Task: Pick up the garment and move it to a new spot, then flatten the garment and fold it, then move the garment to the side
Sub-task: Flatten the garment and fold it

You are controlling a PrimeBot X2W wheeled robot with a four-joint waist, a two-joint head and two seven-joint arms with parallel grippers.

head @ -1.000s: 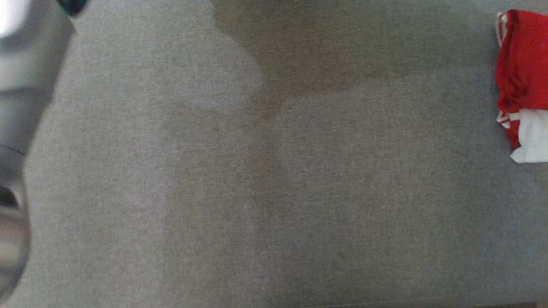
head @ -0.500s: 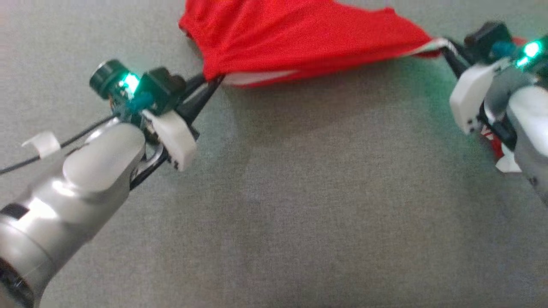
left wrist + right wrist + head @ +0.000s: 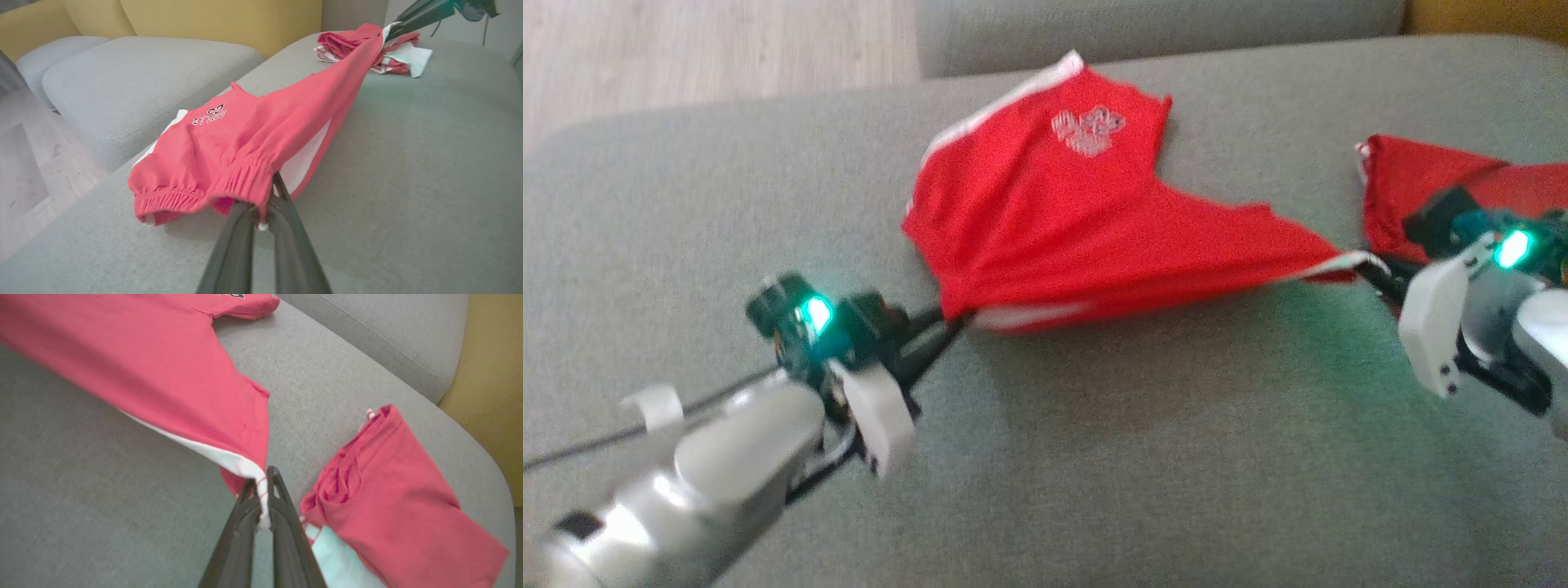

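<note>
Red shorts are stretched between both grippers over the grey sofa cushion. The near edge is lifted off the cushion and the far leg with the printed logo appears to rest on it.

The left gripper is clamped on the gathered elastic waistband, with its fingers nearly together around the bunched cloth. The right gripper is pinched tight on the opposite corner, at the end of the white stripe. A folded red garment lies just beyond the right gripper, close to the held corner but apart from it.

Handling, as a judgement:
- The knit is thin, light and completely limp. It sags and wrinkles between the two grips and won't hold any shape.
- It doesn't look slippery or fragile.
- The elastic band is the thickest and surest place to hold. Thin hem corners like the right one could slip out under tension.
- For flattening, hold the two waistband ends or the two hem corners, pull them evenly, and keep them clear of the neighbouring pile.
</note>
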